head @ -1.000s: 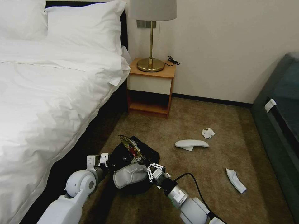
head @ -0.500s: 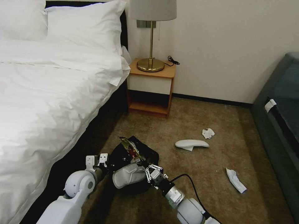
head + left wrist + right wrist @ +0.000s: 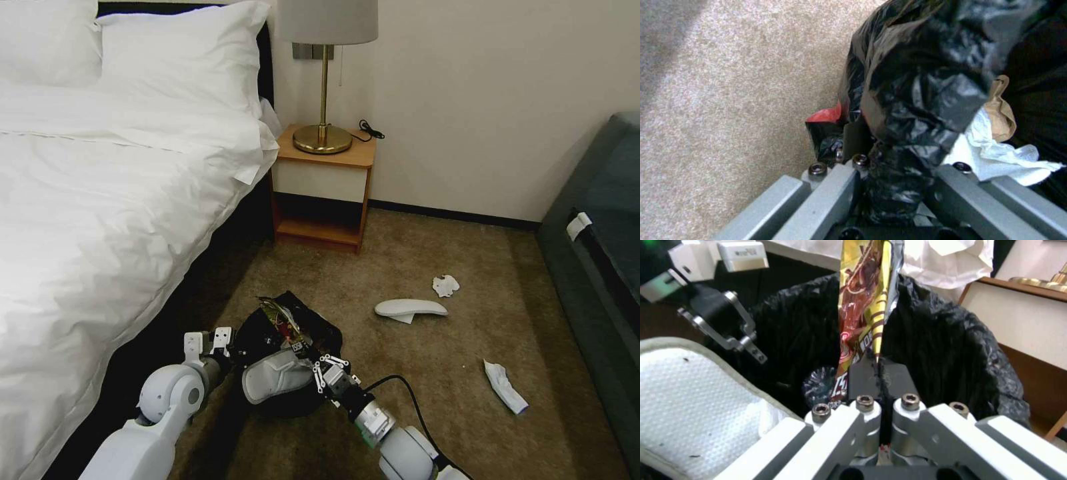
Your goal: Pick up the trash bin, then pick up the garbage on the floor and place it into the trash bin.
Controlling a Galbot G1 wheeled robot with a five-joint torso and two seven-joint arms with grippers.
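The bin (image 3: 288, 363) stands on the floor by the left claw (image 3: 212, 347), whose fingers pinch the bag's thin plastic between them. Judged from the crinkly black bag (image 3: 951, 350), the bin is light but its skin is slick and loose, so a hold on bag alone could slide; the firm rim under the bag is the place to grip, though the left claw holds only bag now.

A white slipper (image 3: 279, 375) lies across the bin's mouth, just beside the right claw (image 3: 325, 373) and between the two claws. It looks soft, light and bendy, too long to drop in flat; best taken at one end and tipped in.

The right claw is closed, its tips meeting on the lower edge of the gold wrapper (image 3: 865, 306), which stands up out of the bin ahead of it. The wrapper is thin, slippery foil, nearly weightless; pinching a crease holds it.

Tissue (image 3: 996, 153) and brown paper (image 3: 998, 110) sit inside, close to the left claw. Both crush easily.
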